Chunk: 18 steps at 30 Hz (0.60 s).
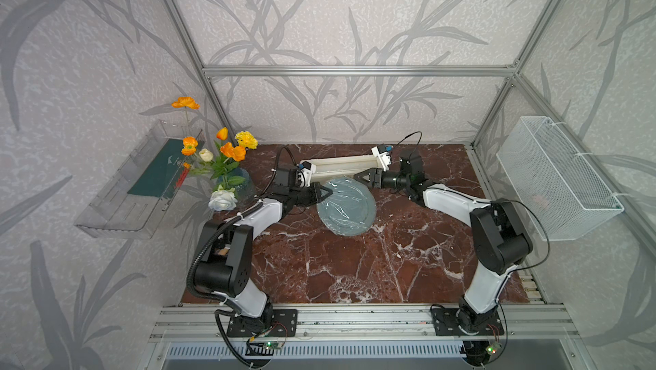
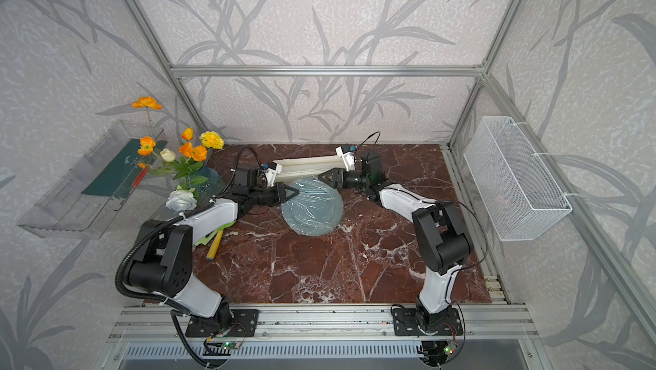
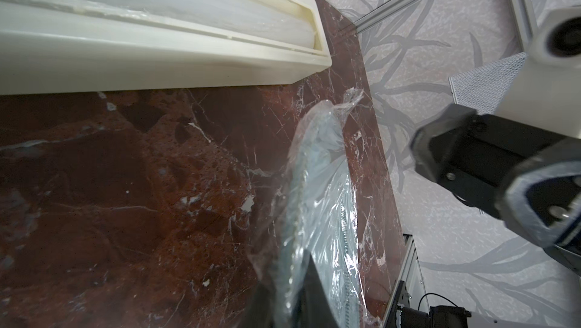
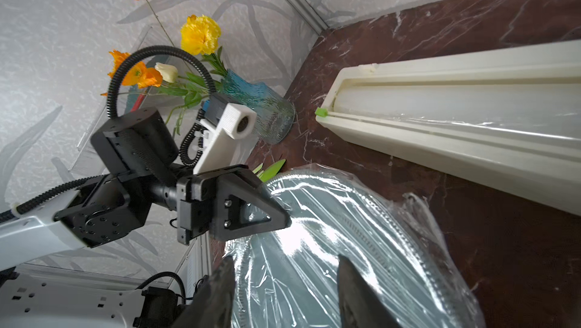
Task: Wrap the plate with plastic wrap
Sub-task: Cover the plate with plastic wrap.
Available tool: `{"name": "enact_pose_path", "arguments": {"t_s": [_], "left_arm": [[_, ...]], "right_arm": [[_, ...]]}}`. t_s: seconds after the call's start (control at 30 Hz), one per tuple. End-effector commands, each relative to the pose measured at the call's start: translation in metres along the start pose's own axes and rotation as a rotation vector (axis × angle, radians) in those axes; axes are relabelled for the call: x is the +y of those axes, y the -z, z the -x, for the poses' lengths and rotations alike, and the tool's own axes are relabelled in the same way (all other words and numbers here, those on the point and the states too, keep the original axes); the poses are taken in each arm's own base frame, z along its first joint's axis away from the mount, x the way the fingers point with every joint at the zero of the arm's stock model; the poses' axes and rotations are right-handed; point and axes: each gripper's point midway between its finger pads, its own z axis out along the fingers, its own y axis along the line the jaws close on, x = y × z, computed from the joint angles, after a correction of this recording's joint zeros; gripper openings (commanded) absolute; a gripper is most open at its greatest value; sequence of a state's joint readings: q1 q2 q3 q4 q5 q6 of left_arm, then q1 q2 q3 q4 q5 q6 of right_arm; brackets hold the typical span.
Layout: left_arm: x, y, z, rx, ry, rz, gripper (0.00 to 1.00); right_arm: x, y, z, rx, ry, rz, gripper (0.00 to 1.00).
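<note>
Now left pincer (image 1: 329, 190) clamps plate (image 1: 355, 221) rim

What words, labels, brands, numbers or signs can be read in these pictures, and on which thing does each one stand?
No text can be read in any view.
On the dark green sheet in the clear wall tray: a faint pale mark, too small to read.
On the cream dispenser box: no print shows.
On the plate and the plastic wrap: no print shows.

Bright, soft shadows, glare on plastic wrap (image 4: 330, 232)
</note>
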<state>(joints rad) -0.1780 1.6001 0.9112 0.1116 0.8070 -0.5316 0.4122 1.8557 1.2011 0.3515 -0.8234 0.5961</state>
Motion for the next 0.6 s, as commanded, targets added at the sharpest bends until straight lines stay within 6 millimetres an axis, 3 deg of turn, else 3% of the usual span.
{"name": "enact_pose_path", "arguments": {"t_s": [0.0,0.57], "left_arm": [[-0.051,0.014,0.024,-0.057,-0.114,-0.155,0.0],[-0.062,0.013,0.018,-0.036,-0.143,-0.183,0.0]], "right_arm": [[-0.006,-0.005,0.003,0.017,0.025,0.003,0.51],[-0.031,-0.021,0.003,0.067,0.053,-0.046,0.51]]}}
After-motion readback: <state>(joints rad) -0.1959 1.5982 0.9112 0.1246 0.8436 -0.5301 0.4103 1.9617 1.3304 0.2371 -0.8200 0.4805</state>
